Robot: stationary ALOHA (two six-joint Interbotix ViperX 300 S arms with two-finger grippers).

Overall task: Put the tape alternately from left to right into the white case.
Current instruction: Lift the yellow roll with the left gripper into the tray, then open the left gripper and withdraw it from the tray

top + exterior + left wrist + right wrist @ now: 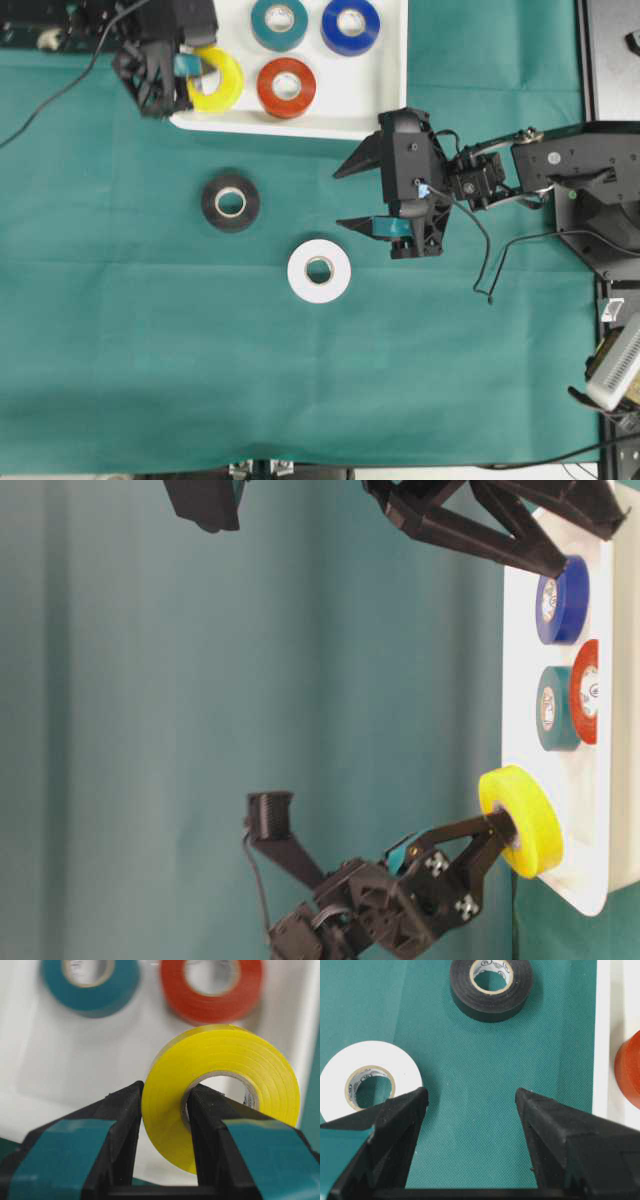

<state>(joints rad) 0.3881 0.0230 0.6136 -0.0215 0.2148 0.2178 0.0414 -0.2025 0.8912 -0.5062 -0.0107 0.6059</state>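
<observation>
While the left pincer (190,68) grips the yellow tape (218,78) over the white case (385,95) beside three rolls, the right pincer (352,195) waits wide, black tape (230,201) and white tape (319,271) ahead.

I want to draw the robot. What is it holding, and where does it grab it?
The left gripper pinches the yellow tape by its ring wall.

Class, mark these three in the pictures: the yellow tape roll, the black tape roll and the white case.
yellow tape roll (240,1060), left wrist view, on its flat yellow face.
black tape roll (230,201), overhead view, on its ring beside the core.
white case (392,70), overhead view, on its bare right floor.
</observation>
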